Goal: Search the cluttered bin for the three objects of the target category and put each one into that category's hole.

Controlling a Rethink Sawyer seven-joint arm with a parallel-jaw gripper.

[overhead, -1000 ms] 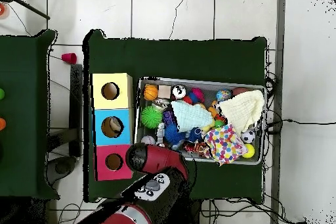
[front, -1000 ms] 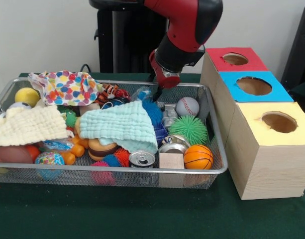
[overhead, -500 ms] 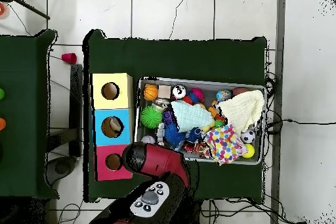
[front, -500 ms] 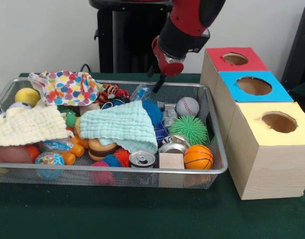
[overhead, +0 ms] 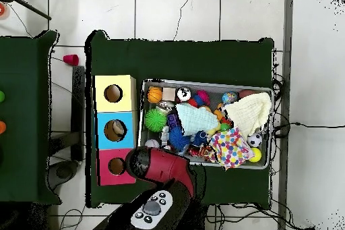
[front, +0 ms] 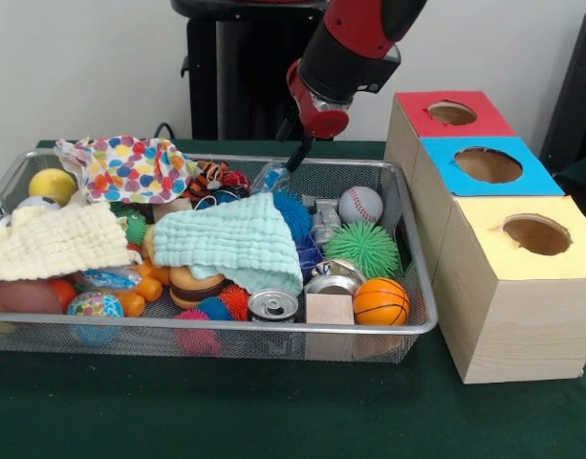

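Your gripper (front: 297, 153) hangs above the bin's (front: 226, 325) far rim, just over one clear bottle (front: 271, 178); it is open. Three boxes stand beside; the blue hole (front: 488, 164) sits midway.

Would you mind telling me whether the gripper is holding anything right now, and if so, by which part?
Nothing is held. The gripper hangs empty above the far rim of the bin, just over a clear plastic bottle without touching it.

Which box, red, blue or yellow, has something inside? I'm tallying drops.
The blue-topped box: from overhead, its hole shows a pale object inside, while the red and yellow boxes' holes look dark.
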